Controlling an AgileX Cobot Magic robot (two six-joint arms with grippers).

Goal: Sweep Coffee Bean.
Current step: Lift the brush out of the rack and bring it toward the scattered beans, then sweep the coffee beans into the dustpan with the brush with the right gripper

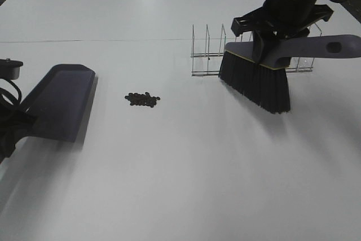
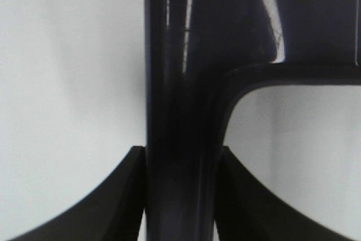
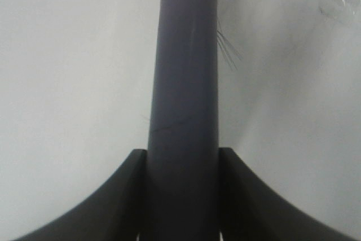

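Observation:
A small cluster of dark coffee beans [image 1: 142, 99] lies on the white table left of centre. To its left the purple dustpan [image 1: 59, 101] moves just above the table, blade toward the beans. My left gripper [image 2: 180, 196] is shut on the dustpan's handle [image 2: 180, 111]; that arm sits at the exterior view's left edge. At the right, the purple brush [image 1: 265, 74] with black bristles hangs tilted above the table, well right of the beans. My right gripper [image 1: 269, 40] is shut on the brush handle [image 3: 185, 94], as the right wrist view shows with both fingers [image 3: 121, 201] pressing its sides.
A clear wire rack [image 1: 225, 55] stands behind the brush at the back right. Black cables [image 1: 8, 111] lie at the left edge by the dustpan handle. A thin seam line [image 1: 96, 40] crosses the table at the back.

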